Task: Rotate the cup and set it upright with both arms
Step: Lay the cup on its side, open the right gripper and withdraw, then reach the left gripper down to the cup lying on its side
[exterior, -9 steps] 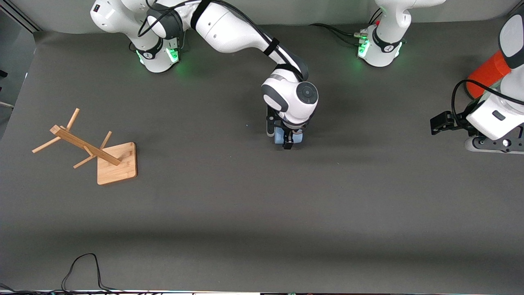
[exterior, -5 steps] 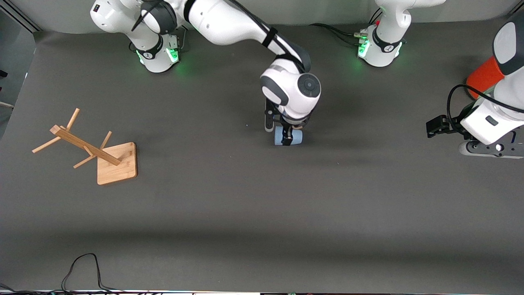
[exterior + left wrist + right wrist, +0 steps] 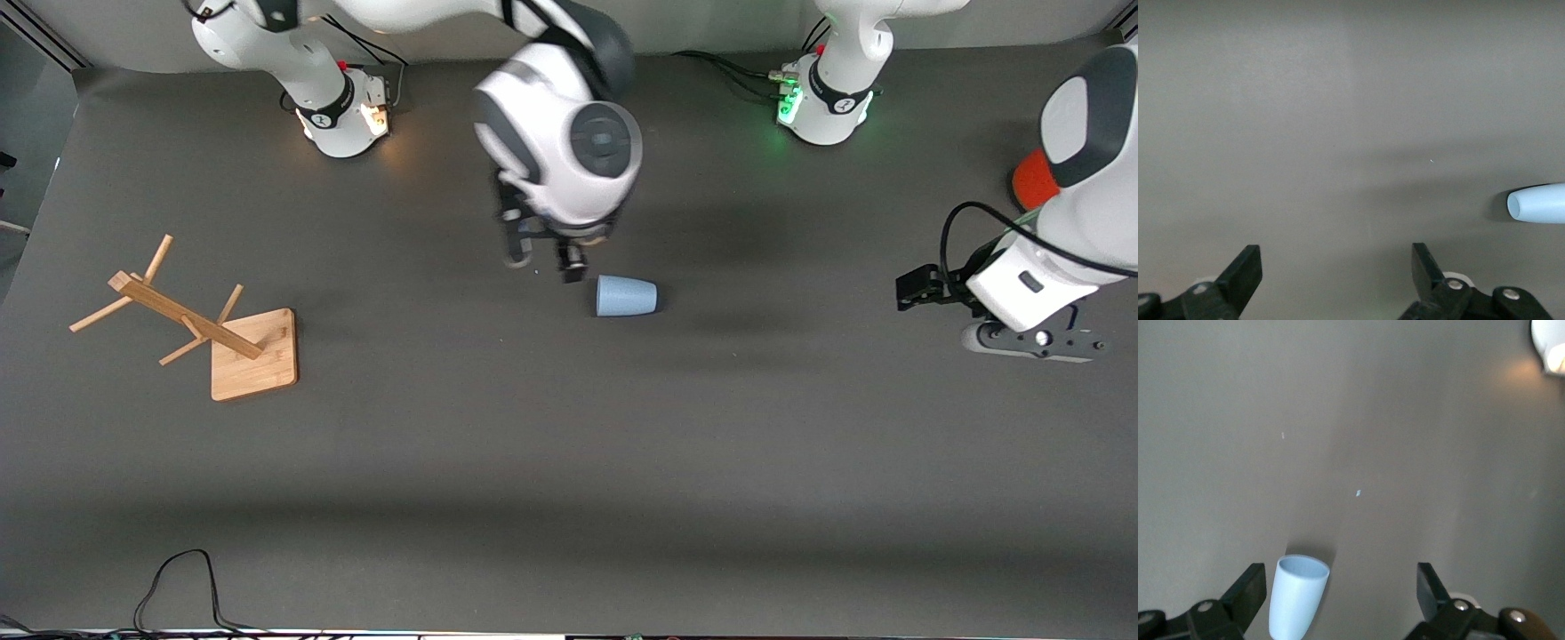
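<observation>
Cup (image 3: 626, 296) is lying on its side on the bench (image 3: 569, 444), centre of the front view, slightly above mid-height, with nothing touching it. Its wider end points toward the wooden rack, its narrow end toward the left arm's end of the bench. Right end effector (image 3: 542, 260) hangs just up-left of the cup in the front view, jaws spread wide and empty. In the right wrist view the cup (image 3: 1296, 596) sits at the bottom edge, close to one fingertip (image 3: 1250, 587) and not gripped. Left end effector (image 3: 917, 289) is at the right edge of the front view, well apart from the cup, released and holding nothing; that arm is moving slowly. In the left wrist view the cup (image 3: 1538, 203) shows at the right edge, round end facing the camera. Wooden rack (image 3: 191, 320) with pegs stands on its square base at centre-left of the front view. Red-orange can (image 3: 1031, 180) sits at the upper right, mostly hidden by the left arm.
</observation>
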Action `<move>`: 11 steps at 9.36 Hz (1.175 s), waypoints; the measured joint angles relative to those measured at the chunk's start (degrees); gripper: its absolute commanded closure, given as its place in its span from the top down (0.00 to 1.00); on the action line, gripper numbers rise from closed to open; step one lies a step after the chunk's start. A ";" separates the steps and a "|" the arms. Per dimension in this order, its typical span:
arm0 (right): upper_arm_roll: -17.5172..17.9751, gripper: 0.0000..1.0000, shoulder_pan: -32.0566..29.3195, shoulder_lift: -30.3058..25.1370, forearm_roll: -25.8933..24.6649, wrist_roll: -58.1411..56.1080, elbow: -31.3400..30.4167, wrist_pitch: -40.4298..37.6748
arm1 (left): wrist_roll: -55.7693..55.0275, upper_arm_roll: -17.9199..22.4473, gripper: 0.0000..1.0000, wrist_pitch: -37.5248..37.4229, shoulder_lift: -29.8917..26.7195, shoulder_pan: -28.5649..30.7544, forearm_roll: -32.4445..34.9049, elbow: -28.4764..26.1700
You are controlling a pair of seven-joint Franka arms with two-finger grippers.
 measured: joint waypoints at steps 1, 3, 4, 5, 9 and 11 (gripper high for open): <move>-0.18 1.00 -3.66 -3.08 -0.18 -8.10 -1.19 -2.10 | -0.01 -0.02 1.00 0.08 0.03 -0.07 -0.05 0.17; -0.77 1.00 -10.13 -9.45 -2.55 -25.58 -5.16 -4.47 | -1.60 -0.18 1.00 0.08 0.02 -1.18 -0.11 1.16; -1.49 1.00 -12.95 -12.73 -3.76 -34.71 -7.68 -4.98 | -4.54 -0.30 1.00 0.12 0.03 -2.94 -0.12 1.47; -1.86 1.00 -16.45 -16.01 -4.21 -43.06 -10.39 -5.01 | -8.81 -0.43 1.00 0.23 0.10 -5.40 -0.10 1.68; 2.99 1.00 -36.67 -25.83 -4.43 -74.63 -18.49 -4.00 | -31.13 -0.92 1.00 3.56 4.75 -19.28 6.96 2.77; 5.92 1.00 -44.15 -29.65 -4.80 -88.39 -24.28 2.14 | -44.20 -1.00 1.00 3.69 10.56 -28.33 15.38 5.73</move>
